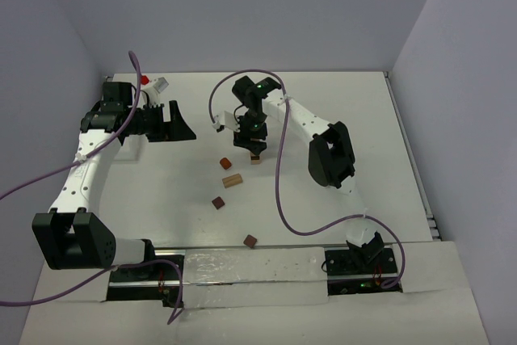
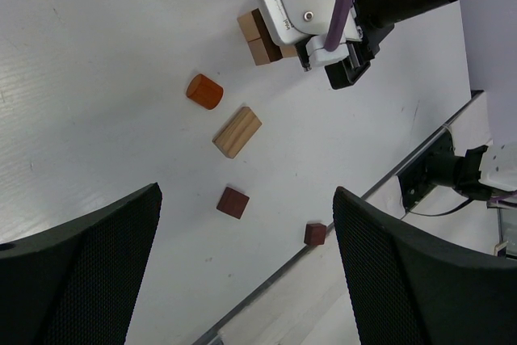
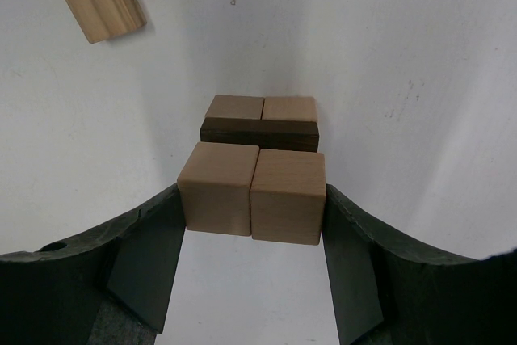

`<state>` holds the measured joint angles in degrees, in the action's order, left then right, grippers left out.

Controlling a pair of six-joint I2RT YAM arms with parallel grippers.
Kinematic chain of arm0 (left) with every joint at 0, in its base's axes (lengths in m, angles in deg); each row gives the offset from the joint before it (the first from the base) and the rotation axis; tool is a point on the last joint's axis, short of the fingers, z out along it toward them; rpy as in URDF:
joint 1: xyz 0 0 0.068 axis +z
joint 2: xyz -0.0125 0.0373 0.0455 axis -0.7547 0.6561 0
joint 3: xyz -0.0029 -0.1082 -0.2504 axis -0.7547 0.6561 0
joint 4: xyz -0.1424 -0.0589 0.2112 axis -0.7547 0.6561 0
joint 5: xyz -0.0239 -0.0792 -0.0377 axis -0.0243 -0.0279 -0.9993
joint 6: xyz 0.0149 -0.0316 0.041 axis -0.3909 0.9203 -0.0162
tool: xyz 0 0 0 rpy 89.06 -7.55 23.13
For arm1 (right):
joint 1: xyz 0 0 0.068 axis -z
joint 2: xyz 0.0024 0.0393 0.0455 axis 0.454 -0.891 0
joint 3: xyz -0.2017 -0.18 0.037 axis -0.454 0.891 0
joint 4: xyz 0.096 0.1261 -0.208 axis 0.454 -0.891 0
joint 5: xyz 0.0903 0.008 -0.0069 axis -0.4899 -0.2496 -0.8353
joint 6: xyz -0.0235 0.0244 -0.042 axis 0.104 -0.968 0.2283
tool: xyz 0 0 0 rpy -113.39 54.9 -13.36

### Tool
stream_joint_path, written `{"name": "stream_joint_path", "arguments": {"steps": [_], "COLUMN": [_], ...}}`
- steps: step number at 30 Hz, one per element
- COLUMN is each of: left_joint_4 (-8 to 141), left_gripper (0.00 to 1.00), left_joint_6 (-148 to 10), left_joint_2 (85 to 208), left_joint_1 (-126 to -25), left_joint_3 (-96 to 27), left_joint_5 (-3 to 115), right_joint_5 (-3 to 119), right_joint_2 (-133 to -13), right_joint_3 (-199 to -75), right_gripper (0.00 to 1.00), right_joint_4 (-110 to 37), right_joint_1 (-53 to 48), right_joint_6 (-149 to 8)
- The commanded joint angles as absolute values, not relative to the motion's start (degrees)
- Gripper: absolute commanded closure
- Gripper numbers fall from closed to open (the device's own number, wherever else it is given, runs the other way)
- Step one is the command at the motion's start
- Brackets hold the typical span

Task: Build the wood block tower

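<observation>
Downward, right pincer (image 3: 250,224) clasping two tan cubes (image 3: 283,195) — left pincer (image 2: 246,224) agape

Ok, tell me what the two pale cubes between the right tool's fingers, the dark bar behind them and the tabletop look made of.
The pale cubes: unfinished light wood, matte, faint grain lines on their faces. The dark bar: probably wood too, stained or naturally dark brown, streaky grain, no shine. The tabletop: smooth white, likely laminate or painted board; small scuffs, material uncertain.
</observation>
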<state>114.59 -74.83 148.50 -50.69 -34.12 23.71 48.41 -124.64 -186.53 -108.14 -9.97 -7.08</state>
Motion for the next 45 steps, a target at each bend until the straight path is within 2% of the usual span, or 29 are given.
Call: {"name": "stream_joint_path", "arguments": {"steps": [1,10,21,45], "left_joint_4": [114.36,114.38,114.40,114.55], "left_gripper": [0.07,0.07,0.07,0.07], "left_joint_6": [-75.45,-75.54,-75.56,-75.63], "left_joint_2": [148.35,147.96,148.07,147.65], "left_joint_1": [-50.14,-50.14,-50.05,-50.00], "left_joint_3": [-34.93,-34.80,-34.84,-34.80], "left_joint_5": [21.99,21.86,21.64,21.37], "right_joint_5": [47.74,48.06,48.77,49.65], "right_joint_2": [-125.80,-125.80,-125.61,-125.63], "right_joint_3": [-188.85,-188.64,-188.33,-187.80], "right_gripper": [0.55,0.50,0.35,0.29], "right_joint_4": [-108.09,-107.97,-107.06,-107.48], "right_joint_1": [-9.92,-10.09,-10.40,-10.97], "right_joint_6": [-6.87,-6.61,-7.16,-7.05]}}
